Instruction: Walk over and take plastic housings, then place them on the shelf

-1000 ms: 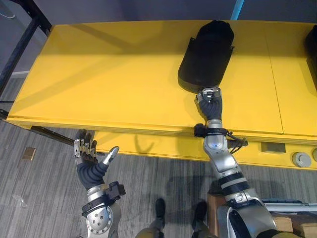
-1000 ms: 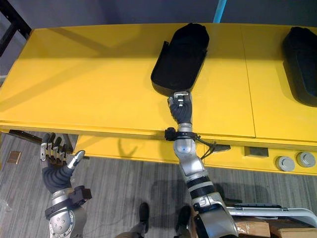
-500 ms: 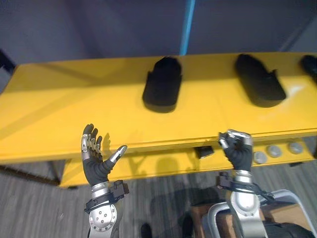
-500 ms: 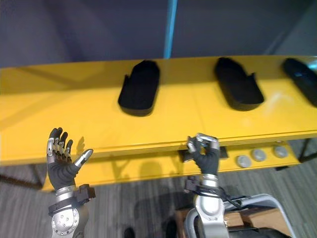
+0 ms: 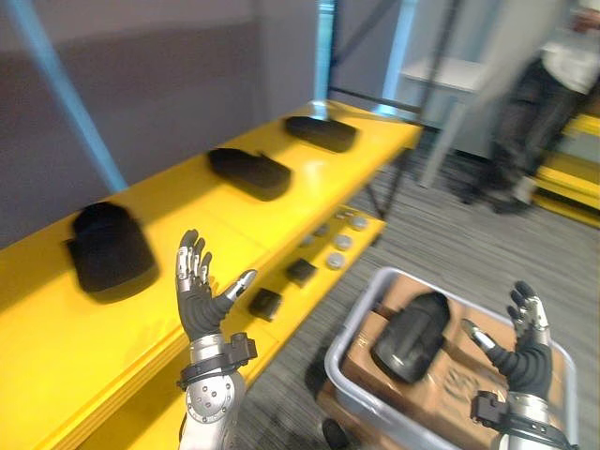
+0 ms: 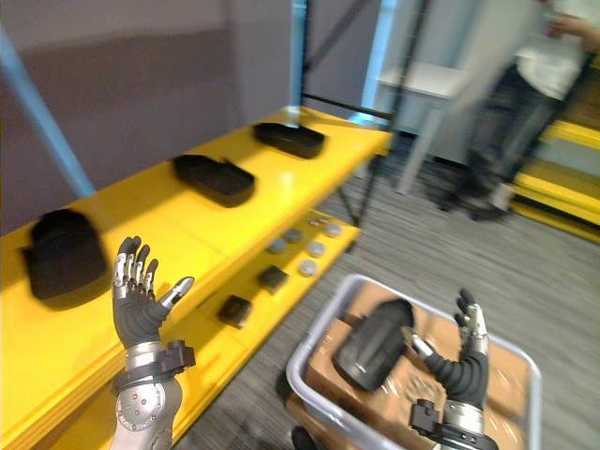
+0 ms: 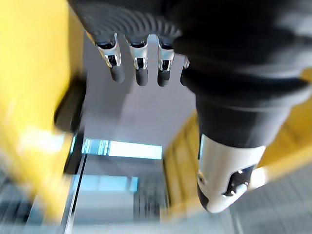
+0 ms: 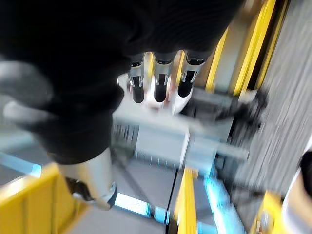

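Risk first: the next black plastic housing (image 5: 410, 337) lies tilted in the grey bin (image 5: 354, 314), lower right of the eye views, resting on a cardboard box (image 5: 450, 384). Its shell looks smooth and rounded, so I'd say a shallow one-handed grab could let it slide off the fingertips or tip back into the bin. The bin's raised rim is another snag point if the reach comes in low.

The yellow shelf (image 5: 169, 202) runs up the left side, already carrying three housings: one at mid left (image 5: 108, 248), one above centre (image 5: 248, 172), one further up (image 5: 322, 131) (free room seems to lie between and in front of them, so a careless set-down could bump a neighbour). A person (image 5: 534, 103) stands at upper right, well apart from the bin.

Now the hands. The left hand (image 5: 199, 305) is raised at lower centre-left, palm facing away, fingers straight and spread, thumb out, holding nothing. The right hand (image 5: 525, 352) sits at the lower right edge, just beside the binned housing, not touching it, fingers upright and relaxed, empty too.
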Robot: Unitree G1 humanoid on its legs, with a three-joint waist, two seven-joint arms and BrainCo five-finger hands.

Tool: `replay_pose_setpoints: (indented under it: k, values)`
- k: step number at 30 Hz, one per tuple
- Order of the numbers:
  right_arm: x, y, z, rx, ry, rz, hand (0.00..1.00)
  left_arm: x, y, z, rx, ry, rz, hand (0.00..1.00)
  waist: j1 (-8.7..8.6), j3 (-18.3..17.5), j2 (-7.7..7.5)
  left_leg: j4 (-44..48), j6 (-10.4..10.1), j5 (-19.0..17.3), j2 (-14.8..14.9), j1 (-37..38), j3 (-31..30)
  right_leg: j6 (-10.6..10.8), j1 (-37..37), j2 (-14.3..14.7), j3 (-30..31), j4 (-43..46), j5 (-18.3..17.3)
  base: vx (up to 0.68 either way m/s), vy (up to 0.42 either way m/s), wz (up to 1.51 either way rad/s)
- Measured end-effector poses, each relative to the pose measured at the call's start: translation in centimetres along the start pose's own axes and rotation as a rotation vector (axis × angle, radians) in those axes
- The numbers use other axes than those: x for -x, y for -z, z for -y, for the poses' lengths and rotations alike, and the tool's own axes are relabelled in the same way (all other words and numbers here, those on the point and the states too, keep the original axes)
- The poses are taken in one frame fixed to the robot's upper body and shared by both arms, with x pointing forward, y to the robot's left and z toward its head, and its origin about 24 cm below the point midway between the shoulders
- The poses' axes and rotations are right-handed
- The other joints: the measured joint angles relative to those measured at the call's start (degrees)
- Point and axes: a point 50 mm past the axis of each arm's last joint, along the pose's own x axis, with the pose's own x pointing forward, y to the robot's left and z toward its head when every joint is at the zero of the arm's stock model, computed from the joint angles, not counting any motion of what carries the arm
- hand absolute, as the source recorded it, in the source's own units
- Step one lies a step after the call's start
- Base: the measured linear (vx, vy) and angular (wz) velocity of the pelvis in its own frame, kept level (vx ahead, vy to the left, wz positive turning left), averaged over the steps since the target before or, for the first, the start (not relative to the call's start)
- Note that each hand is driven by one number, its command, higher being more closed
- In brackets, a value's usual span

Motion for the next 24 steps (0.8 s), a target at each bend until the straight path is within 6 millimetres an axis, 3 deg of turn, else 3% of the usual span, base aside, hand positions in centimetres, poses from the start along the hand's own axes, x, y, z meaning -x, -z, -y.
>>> replay_pose_setpoints:
  k: [1,3,4,6,7,8,10,11,14,15,16,20,22,23,24]
  values:
    - [-0.1,0.7,-0.5,0.004,-0.010,-0.024,0.00,-0.3,-0.2,0.0,0.002,-0.001,0.014,0.00,0.10,0.27,0.01,-1.97,-0.29,2.14,0.77,-0.12,3.19,2.00,0.38,-1.40,-0.68,4.89,-5.88,-0.21,0.103,-1.80]
    - [0.1,2.0,-0.8,0.013,-0.019,-0.079,0.00,-0.6,0.0,0.2,0.008,0.004,0.012,0.00,-0.04,0.58,-0.10,-3.73,-0.67,3.83,1.61,-0.40,6.43,3.47,2.89,-4.37,-0.32,8.75,-11.81,-0.18,-0.040,-1.23]
    - [0.3,3.1,-0.8,0.022,-0.028,-0.128,0.00,-0.6,0.5,0.3,0.010,0.009,-0.008,0.00,0.04,0.66,-0.13,-4.78,-1.04,4.48,2.01,-0.36,8.57,3.92,4.03,-6.25,-1.05,10.18,-14.37,-0.17,-0.117,-0.98]
    - [0.7,4.1,-1.0,0.032,-0.042,-0.182,0.00,-0.5,1.0,0.3,-0.002,0.024,-0.032,0.00,0.41,0.56,-0.31,-6.93,-1.26,5.08,2.16,-0.35,11.48,6.28,5.69,-8.24,-3.28,8.14,-15.94,-0.13,-0.172,-0.88]
    - [0.7,4.5,-1.3,0.031,-0.058,-0.197,0.00,-0.5,1.2,0.2,-0.010,0.029,-0.041,0.00,0.78,0.58,-0.28,-7.95,-1.33,5.37,2.45,-0.40,13.03,5.69,6.21,-8.57,-5.16,5.08,-16.25,-0.10,-0.203,-0.89]
    - [0.5,4.9,-1.6,0.035,-0.078,-0.214,0.00,-0.5,1.5,0.1,-0.018,0.024,-0.056,0.00,0.67,0.94,0.89,-8.92,-2.08,5.63,3.76,-0.41,13.99,4.64,6.47,-7.45,-7.26,2.39,-15.34,-0.08,-0.268,-0.80]
    - [1.1,5.9,-2.4,0.032,-0.119,-0.270,0.00,-0.3,2.2,-0.1,-0.035,0.029,-0.090,0.00,0.70,0.82,1.38,-9.03,-4.20,7.34,6.62,0.27,15.04,2.62,9.08,-4.44,-7.74,-3.17,-10.57,-0.02,-0.282,-0.64]
    - [1.5,6.4,-3.3,0.021,-0.168,-0.298,0.00,0.0,3.4,-0.7,-0.063,0.012,-0.147,0.00,0.95,0.86,1.44,-5.71,-6.12,7.72,10.69,0.84,15.44,0.89,10.77,-1.15,-6.90,-4.46,-9.65,0.06,-0.299,-0.55]
    - [0.7,6.7,-3.8,0.025,-0.179,-0.291,0.00,0.6,5.5,-1.5,-0.144,-0.011,-0.244,0.00,1.43,1.45,1.81,5.56,-5.42,8.13,15.26,-1.85,12.26,-0.37,13.09,1.29,-6.15,-4.70,-9.94,0.09,-0.254,-0.40]
    - [0.4,6.9,-3.8,0.034,-0.176,-0.296,0.00,0.9,5.9,-1.6,-0.155,-0.011,-0.267,0.00,1.44,1.70,1.75,8.05,-5.51,8.06,15.33,-3.16,9.77,-0.57,13.85,1.20,-5.98,-4.76,-10.02,0.11,-0.172,-0.01]
    - [0.0,7.4,-3.4,0.056,-0.166,-0.305,0.00,1.4,6.7,-1.8,-0.176,-0.012,-0.308,0.00,1.87,1.78,1.76,9.95,-7.37,6.74,14.09,-5.06,4.38,-0.74,14.52,0.56,-6.29,-4.78,-10.13,0.07,-0.080,0.04]
    - [-1.4,8.9,-3.0,0.090,-0.113,-0.349,0.00,2.3,8.2,-3.5,-0.228,-0.064,-0.386,0.00,2.44,2.13,1.77,1.50,-8.00,6.58,12.45,-8.13,0.92,-0.60,15.41,-2.16,-8.12,-5.86,-10.24,0.05,0.079,0.26]
    - [-2.3,9.5,-3.4,0.109,-0.100,-0.368,0.00,2.8,8.7,-4.9,-0.260,-0.112,-0.425,0.00,3.83,2.44,3.32,-8.66,-8.47,11.89,12.62,-6.97,-0.46,1.22,15.59,-2.17,-8.34,-6.13,-10.48,0.02,0.240,0.05]
    - [-2.6,9.6,-3.6,0.108,-0.097,-0.372,0.00,3.0,8.7,-5.3,-0.276,-0.121,-0.433,0.00,4.22,2.61,3.49,-9.81,-9.77,15.17,12.47,-6.31,-0.45,1.74,15.85,-2.30,-8.15,-6.35,-10.51,0.04,0.286,-0.09]
    - [-2.7,9.5,-4.1,0.094,-0.086,-0.377,0.00,3.3,8.9,-6.0,-0.298,-0.135,-0.450,0.00,4.56,2.78,3.10,-10.91,-9.49,18.79,11.30,-6.00,-0.45,2.95,16.40,-3.52,-8.42,-6.97,-10.35,0.06,0.274,0.17]
